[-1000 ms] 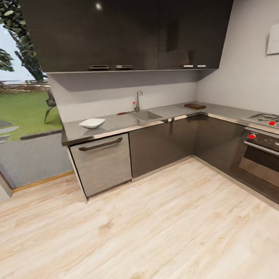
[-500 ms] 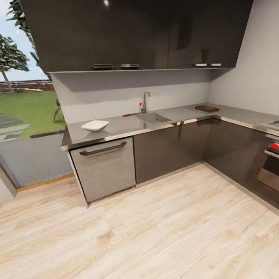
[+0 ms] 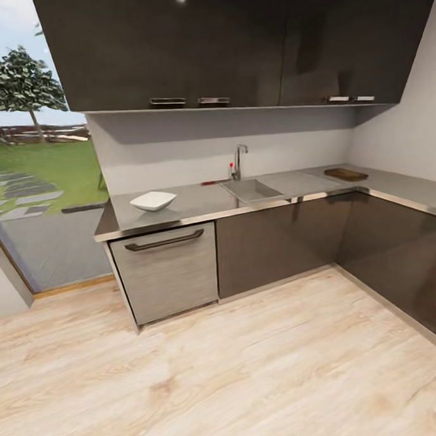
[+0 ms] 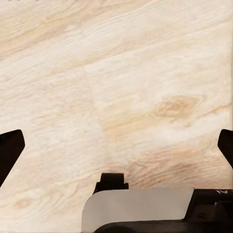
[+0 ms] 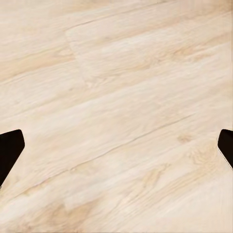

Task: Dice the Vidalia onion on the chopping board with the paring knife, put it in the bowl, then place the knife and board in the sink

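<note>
Now both released: left claw [image 4: 116,150] and right claw [image 5: 116,148] spread wide over wooden floor [image 3: 250,369], grasping nothing; bowl [image 3: 153,200] far ahead on surface [image 3: 198,203]

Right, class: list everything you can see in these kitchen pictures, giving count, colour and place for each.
Bowl: one, white, on the countertop left of the sink.
Sink: one, steel, set in the countertop.
Faucet: one, silver, behind the sink.
Chopping board: one, brown, on the countertop near the corner.
Countertop: one, grey steel, L-shaped.
Upper cabinets: a dark row above the counter.
Dishwasher: one, grey, under the bowl.
Floor: light wood.
Left gripper: black fingertips, wide apart, above the floor.
Right gripper: black fingertips, wide apart, above the floor.
</note>
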Tool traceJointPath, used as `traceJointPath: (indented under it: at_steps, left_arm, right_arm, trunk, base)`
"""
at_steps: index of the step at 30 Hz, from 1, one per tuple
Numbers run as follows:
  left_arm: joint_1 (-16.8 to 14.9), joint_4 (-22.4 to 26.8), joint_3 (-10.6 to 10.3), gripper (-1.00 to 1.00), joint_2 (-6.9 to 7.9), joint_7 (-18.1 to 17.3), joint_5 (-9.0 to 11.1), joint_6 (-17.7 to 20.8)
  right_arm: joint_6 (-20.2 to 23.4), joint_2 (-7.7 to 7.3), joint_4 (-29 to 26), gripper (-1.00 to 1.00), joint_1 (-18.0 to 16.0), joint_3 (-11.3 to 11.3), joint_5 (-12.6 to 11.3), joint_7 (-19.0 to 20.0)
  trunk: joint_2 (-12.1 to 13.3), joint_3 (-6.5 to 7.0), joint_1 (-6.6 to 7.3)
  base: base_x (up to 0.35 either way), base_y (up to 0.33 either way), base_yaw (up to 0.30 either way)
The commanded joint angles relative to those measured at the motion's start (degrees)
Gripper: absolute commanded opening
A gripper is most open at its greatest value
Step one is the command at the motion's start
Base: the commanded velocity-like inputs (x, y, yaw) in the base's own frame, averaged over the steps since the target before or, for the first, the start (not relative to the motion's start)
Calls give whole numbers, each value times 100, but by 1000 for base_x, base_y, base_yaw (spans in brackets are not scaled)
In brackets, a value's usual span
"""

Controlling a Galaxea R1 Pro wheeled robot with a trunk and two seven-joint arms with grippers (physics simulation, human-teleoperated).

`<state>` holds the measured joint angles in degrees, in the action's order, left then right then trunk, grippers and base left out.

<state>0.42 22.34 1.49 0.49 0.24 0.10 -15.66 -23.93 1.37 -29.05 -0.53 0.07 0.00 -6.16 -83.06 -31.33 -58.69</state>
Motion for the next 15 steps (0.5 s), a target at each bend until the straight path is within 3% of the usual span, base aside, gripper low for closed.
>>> traceJointPath:
  at_steps: [1, 15]
  left_arm:
    - [2, -1, 9, 100, -6, 2, 0, -7]
    - [2, -36, 9, 100, -15, 2, 2, -253]
  right_arm:
    - [-16, 2, 4, 100, -3, 1, -3, -17]
    - [-15, 4, 4, 100, -2, 1, -17, -17]
  trunk:
    - [-2, -4, -3]
    - [-2, -4, -3]
  base:
    - [318, -143, 169]
    - [318, -146, 190]
